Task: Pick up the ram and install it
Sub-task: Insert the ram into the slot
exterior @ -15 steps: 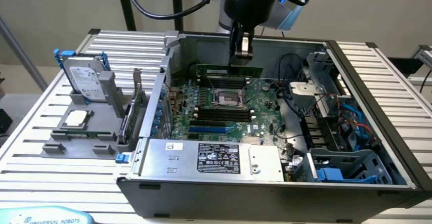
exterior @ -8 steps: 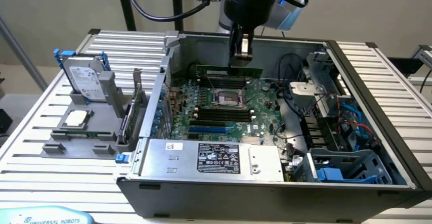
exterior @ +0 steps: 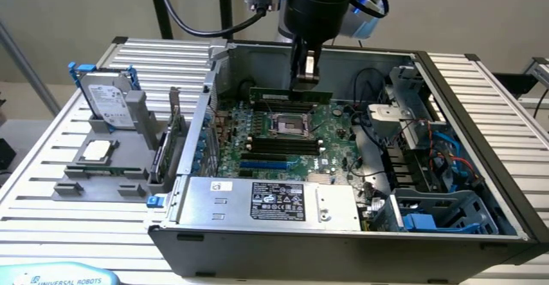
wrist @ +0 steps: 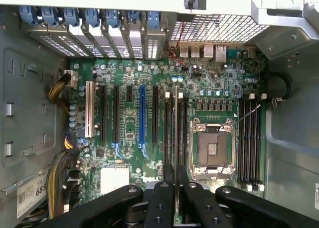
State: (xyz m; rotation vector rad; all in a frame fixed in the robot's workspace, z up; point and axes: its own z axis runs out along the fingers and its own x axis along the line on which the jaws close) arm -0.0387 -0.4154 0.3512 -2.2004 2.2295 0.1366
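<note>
Shows end effector [exterior: 302,87] nearly closed on the ram [exterior: 276,94], mid-length along its top edge, above the motherboard [exterior: 336,137]. Likely light, stiff, brittle; best gripped by edges, off chips.

Soft, even light; dim case interior.

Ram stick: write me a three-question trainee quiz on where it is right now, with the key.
1. True or false: the ram lies outside the computer case.
2. What holds the ram? A) the end effector B) a person's hand C) nothing, it lies loose
3. Name the square part of the motherboard next to the slots below the ram.
Key: 1 false; 2 A; 3 the processor socket.
</note>
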